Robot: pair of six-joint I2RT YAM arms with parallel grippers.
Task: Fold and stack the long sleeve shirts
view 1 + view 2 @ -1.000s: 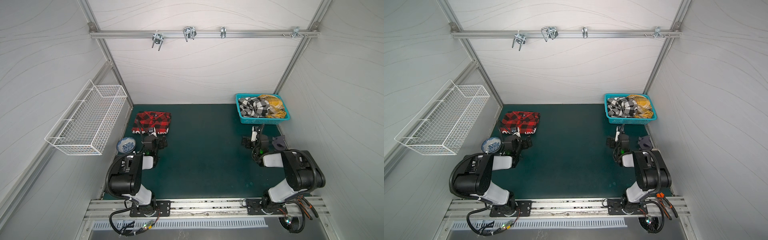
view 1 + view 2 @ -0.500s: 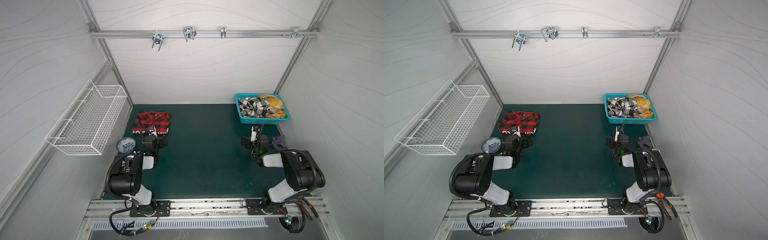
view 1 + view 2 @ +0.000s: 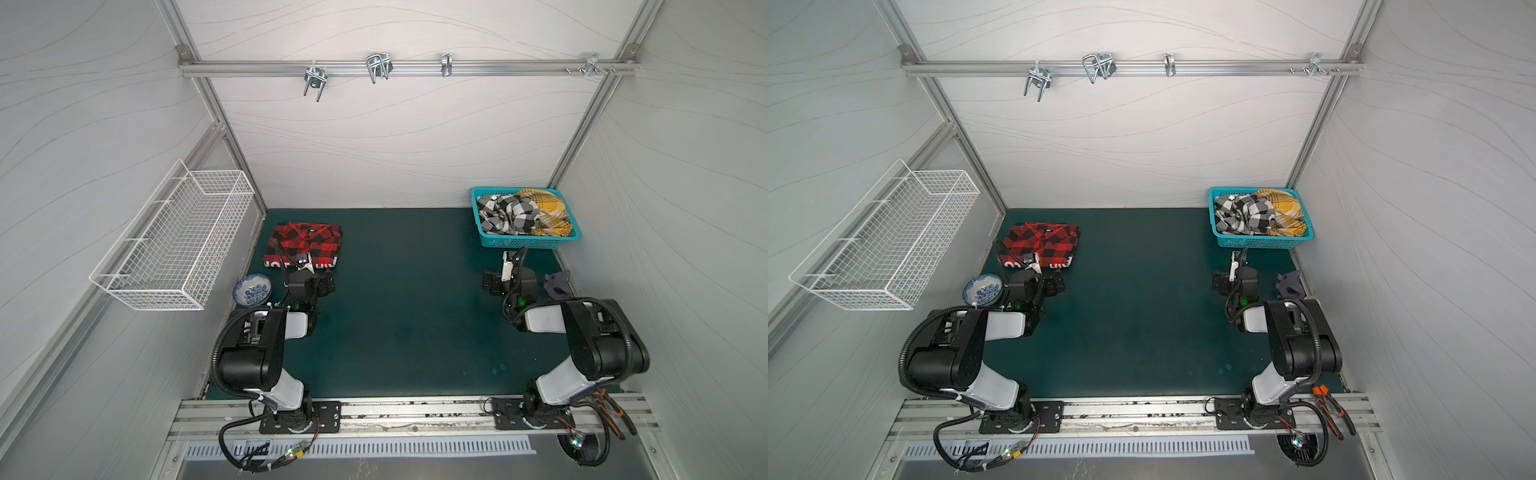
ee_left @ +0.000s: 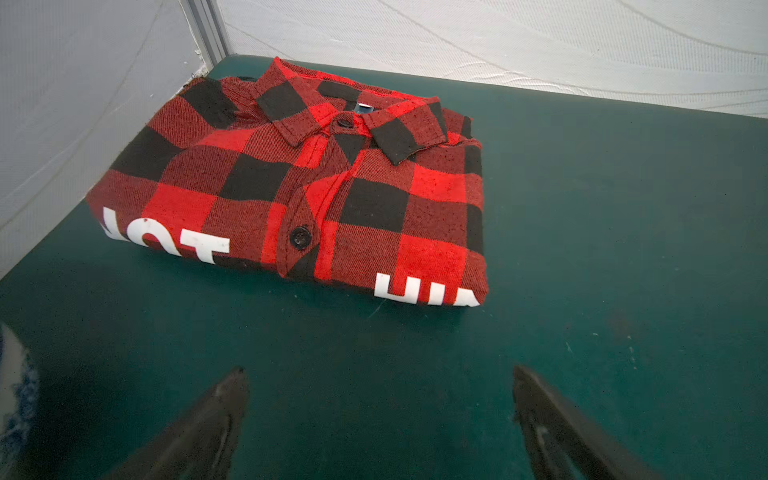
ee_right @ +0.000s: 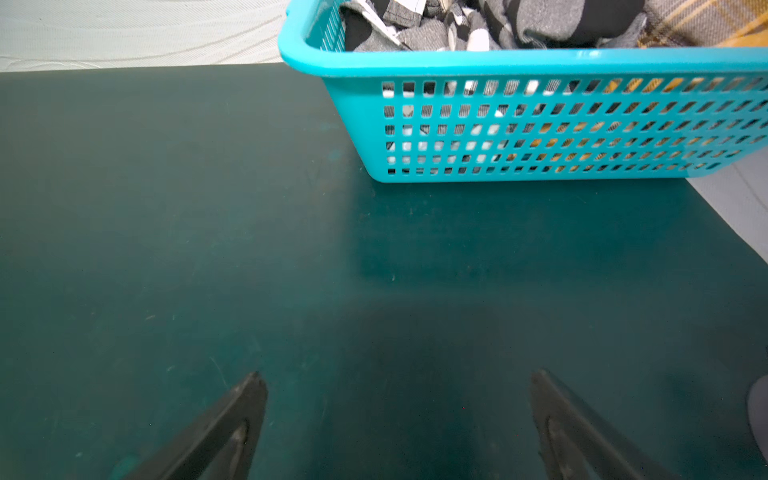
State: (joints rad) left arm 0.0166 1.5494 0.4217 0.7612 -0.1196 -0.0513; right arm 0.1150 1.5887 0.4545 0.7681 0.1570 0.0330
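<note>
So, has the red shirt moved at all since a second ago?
No. The red shirt lies just as far from the wall-mounted wire basket as before.

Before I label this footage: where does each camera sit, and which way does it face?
Top views: overhead, looking down on the mat; both arms show.
Left wrist: low, facing the folded red-and-black shirt; open left gripper shows.
Right wrist: low, facing the teal basket; open right gripper shows.
Shared: top views also hold shirt and basket.
</note>
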